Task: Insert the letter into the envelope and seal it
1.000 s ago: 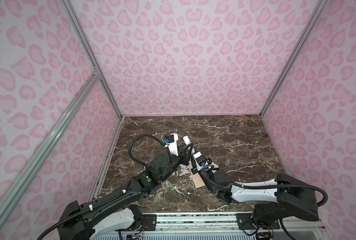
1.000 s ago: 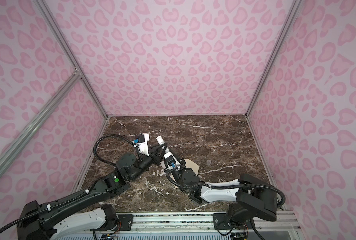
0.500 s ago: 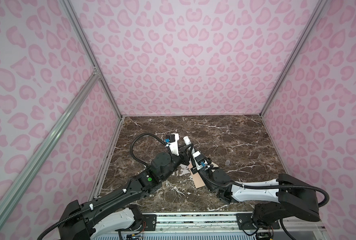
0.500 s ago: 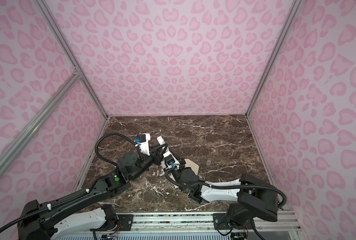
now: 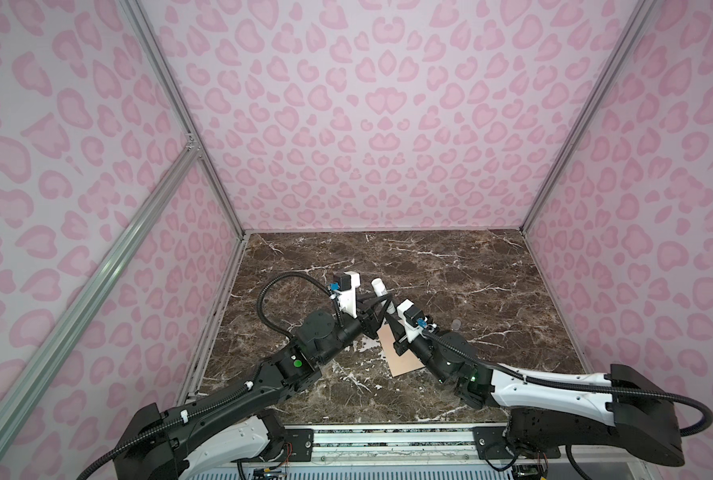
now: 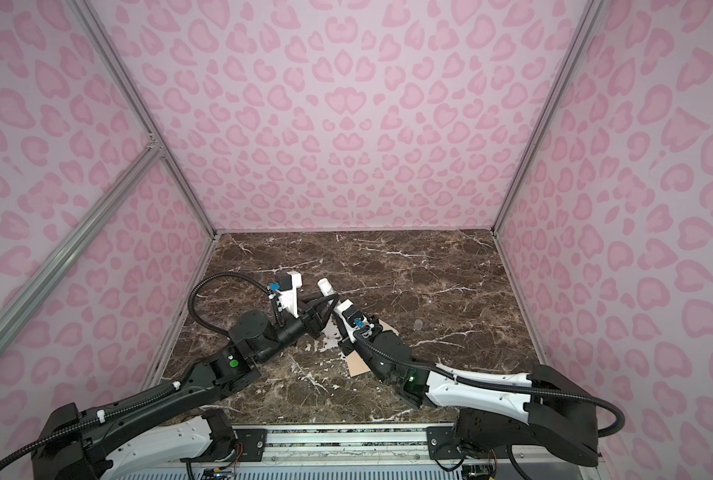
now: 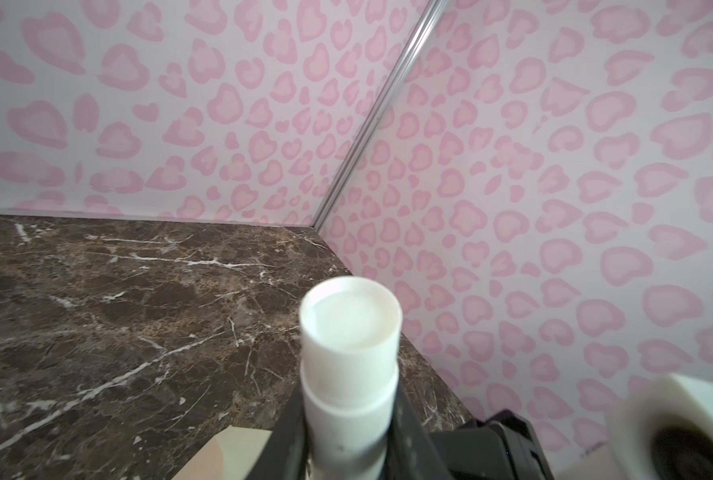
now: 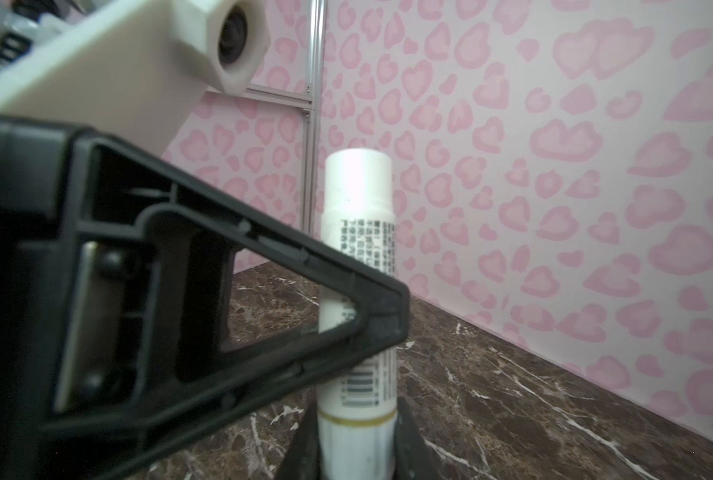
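the right gripper (image 8: 357, 436) has just tightened on the base of the glue stick (image 8: 357, 232); the left gripper (image 7: 348, 428) clamps its middle; probably readying glue for sealing; the envelope (image 5: 401, 360) lies flat, lower centre of a top view; letter unseen

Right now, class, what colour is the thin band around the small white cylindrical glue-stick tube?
Gold; the thin band shows best in the right wrist view.
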Controlling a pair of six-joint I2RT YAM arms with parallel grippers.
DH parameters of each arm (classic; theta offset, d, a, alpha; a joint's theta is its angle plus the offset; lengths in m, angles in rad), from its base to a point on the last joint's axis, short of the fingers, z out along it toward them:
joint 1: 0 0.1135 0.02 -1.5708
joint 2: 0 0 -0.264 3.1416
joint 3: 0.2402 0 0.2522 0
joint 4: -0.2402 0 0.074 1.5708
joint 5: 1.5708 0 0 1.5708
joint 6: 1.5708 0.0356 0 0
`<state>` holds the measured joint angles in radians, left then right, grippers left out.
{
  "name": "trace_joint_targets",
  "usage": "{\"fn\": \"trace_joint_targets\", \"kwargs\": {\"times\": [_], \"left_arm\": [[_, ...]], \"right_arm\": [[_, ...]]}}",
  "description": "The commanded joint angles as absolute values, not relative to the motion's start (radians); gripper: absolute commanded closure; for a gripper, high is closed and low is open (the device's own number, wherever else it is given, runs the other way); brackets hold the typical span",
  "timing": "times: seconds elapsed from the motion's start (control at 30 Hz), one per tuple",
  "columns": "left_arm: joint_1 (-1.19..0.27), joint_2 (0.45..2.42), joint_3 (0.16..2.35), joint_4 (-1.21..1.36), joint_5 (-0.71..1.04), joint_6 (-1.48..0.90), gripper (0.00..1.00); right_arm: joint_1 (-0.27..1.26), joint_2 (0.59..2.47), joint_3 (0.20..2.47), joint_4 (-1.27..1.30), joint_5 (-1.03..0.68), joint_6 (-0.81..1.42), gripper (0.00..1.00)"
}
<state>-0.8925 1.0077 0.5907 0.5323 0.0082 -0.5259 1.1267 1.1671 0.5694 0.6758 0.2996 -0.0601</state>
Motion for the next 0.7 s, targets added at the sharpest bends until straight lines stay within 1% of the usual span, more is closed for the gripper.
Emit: {"fn": "trace_joint_targets", "kwargs": {"times": [0.0,0.13,0.23,0.37,0.5,0.57,0.6,0.67], "left_arm": [[-0.886,0.992,0.555,0.480,0.336,-0.489,0.96],[-0.864,0.944,0.526,0.471,0.501,-0.469,0.96],[-0.848,0.915,0.505,0.483,0.590,-0.471,0.96],[-0.844,0.910,0.479,0.513,0.679,-0.494,0.96],[-0.842,0.904,0.434,0.574,0.715,-0.537,0.96],[-0.843,0.890,0.429,0.558,0.700,-0.531,0.96],[-0.842,0.883,0.433,0.545,0.690,-0.524,0.96],[-0.843,0.866,0.450,0.498,0.637,-0.502,0.96]], "right_arm": [[1.104,1.086,0.571,0.640,-0.004,0.090,0.89],[1.058,0.992,0.539,0.602,-0.194,0.192,0.90],[1.034,0.945,0.520,0.593,-0.296,0.252,0.90],[0.983,0.906,0.490,0.631,-0.420,0.340,0.90],[0.944,0.892,0.477,0.640,-0.508,0.391,0.90],[0.940,0.882,0.479,0.584,-0.488,0.362,0.86],[0.941,0.875,0.481,0.555,-0.464,0.343,0.81],[0.948,0.855,0.481,0.472,-0.350,0.271,0.62]]}}
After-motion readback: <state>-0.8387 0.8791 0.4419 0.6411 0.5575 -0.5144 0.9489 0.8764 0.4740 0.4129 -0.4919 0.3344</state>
